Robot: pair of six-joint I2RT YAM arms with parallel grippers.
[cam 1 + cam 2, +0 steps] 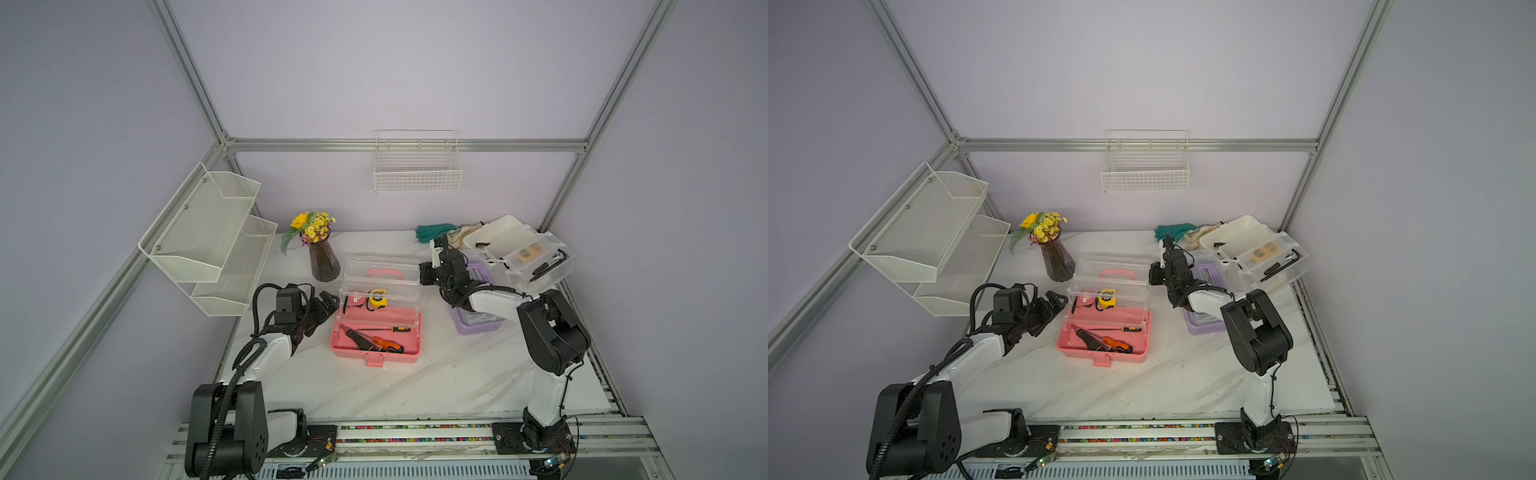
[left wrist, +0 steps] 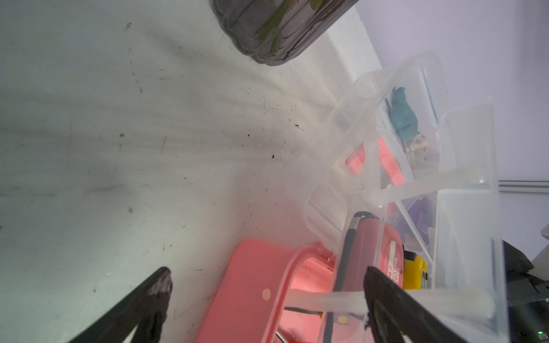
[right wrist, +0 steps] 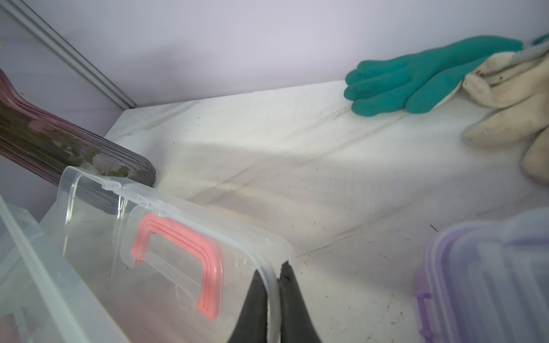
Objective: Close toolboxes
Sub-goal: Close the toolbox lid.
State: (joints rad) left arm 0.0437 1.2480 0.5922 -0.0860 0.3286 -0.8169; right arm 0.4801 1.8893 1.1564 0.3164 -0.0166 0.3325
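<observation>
One looked shut: the purple plastic toolbox [image 1: 478, 328]. The right pincer [image 3: 274, 276] clenched the clear lid [image 1: 382, 264] of the open pink plastic toolbox [image 1: 399, 358], the left pincer [image 2: 267, 273] gaped, and the white plastic toolbox [image 1: 498, 228] stood open.

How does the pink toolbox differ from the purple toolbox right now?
The pink toolbox stands open, its clear lid swung back and screwdrivers exposed; the purple toolbox looks shut. The pink toolbox looks larger than the purple toolbox. The right gripper pinches the pink toolbox's lid rim; nothing grips the purple toolbox. Both have clear lids and colour-matched handles.
</observation>
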